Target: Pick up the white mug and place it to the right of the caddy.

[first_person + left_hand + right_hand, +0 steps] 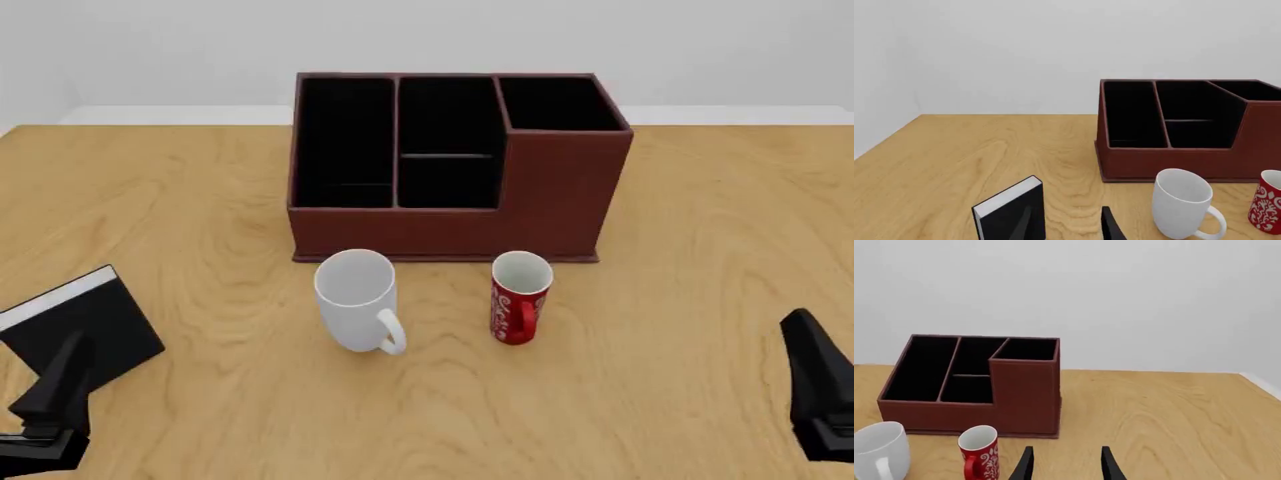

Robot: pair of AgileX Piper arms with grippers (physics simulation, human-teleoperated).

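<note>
Left wrist: left gripper (pixel 1067 225) parted, empty, only fingertips visible; black book (pixel 1009 212) cut off.
Front: white mug (pixel 359 299) upright before the caddy (pixel 454 165), handle toward camera, red mug (pixel 518 297) to its right.
Right wrist: right gripper (pixel 1067 464) spread, holding nothing; white mug (pixel 879 450) partly cropped.

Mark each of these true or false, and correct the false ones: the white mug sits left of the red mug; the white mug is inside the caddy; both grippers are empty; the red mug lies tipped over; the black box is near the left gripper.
1. The white mug sits left of the red mug. True.
2. The white mug is inside the caddy. False: it stands on the table in front of it.
3. Both grippers are empty. True: left gripper and right gripper are open, holding nothing.
4. The red mug lies tipped over. False: it stands upright.
5. The black box is near the left gripper. True.
</note>
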